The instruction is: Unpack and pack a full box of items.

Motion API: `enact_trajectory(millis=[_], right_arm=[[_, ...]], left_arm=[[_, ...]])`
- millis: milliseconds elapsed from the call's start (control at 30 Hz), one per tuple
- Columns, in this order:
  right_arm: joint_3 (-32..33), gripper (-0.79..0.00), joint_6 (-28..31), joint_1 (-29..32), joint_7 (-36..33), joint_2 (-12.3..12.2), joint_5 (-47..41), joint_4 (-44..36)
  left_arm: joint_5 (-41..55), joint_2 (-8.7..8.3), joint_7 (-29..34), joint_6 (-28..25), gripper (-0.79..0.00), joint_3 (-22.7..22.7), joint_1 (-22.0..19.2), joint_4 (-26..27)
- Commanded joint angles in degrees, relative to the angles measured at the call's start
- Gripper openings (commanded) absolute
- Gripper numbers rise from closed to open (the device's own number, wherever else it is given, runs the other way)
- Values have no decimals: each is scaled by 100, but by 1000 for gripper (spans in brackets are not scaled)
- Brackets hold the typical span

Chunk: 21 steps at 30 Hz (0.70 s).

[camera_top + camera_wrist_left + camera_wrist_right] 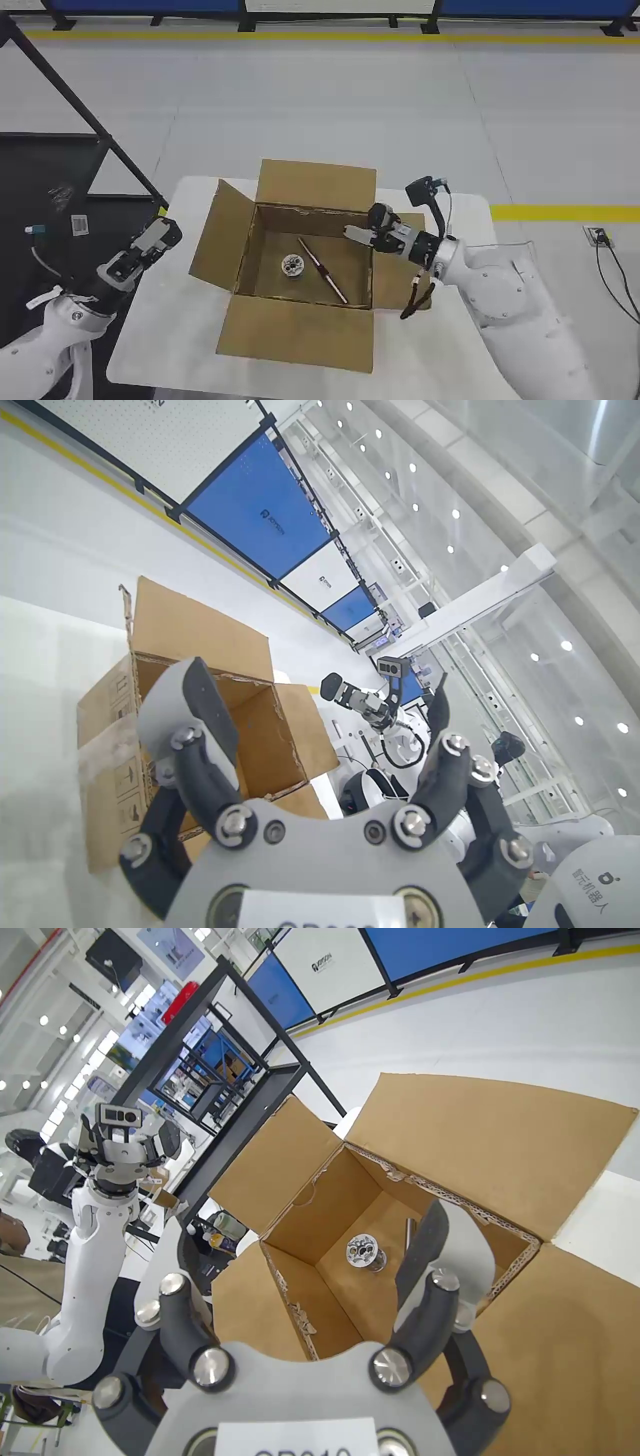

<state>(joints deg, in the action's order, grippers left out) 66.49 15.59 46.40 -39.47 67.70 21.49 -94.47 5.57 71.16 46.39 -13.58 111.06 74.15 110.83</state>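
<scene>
I see a pale shop floor with a yellow line and blue and white panels along the far wall. A black metal frame [90, 120] stands off the worktop's left far corner.

The white worktop [170, 310] carries an open brown cardboard box [300, 335] in the middle. Its far flap stands up and its left flap tilts out toward the left edge. The right flap lies flat toward the right edge, and the near flap reaches almost to the near edge.

On the box floor a small round silver metal part with holes [292, 265] sits just beside a long thin dark rod [322, 270].

My left gripper [167, 231] hangs over the strip of worktop between the left flap and the left edge, jaws spread wide, holding nothing. My right gripper [362, 224] hovers above the box's right wall, jaws also wide apart and holding nothing.
</scene>
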Motion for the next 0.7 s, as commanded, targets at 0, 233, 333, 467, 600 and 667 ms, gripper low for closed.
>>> enact_trajectory(millis=[0,233,333,467,600,667], right_arm=[[-448,0,-278,-342,-110,67,503,73],[-2208,0,-869,-1655,-611,500,1798,978],[-2942,0,-1018,-2198,-800,792,2095,1622],[-3828,0,-1271,-2752,-980,1285,2356,2531],[-4387,0,-1227,-3087,-1019,1809,2194,3504],[-4565,0,-1235,-3178,-920,2066,2094,3943]], left_arm=[[-26,-18,-116,127,0,38,3,-63],[73,-79,-443,457,0,366,145,-431],[189,-98,-524,491,0,493,275,-541],[344,-120,-557,470,0,585,439,-581],[442,-128,-494,442,0,579,507,-553],[442,-128,-494,442,0,579,507,-553]])
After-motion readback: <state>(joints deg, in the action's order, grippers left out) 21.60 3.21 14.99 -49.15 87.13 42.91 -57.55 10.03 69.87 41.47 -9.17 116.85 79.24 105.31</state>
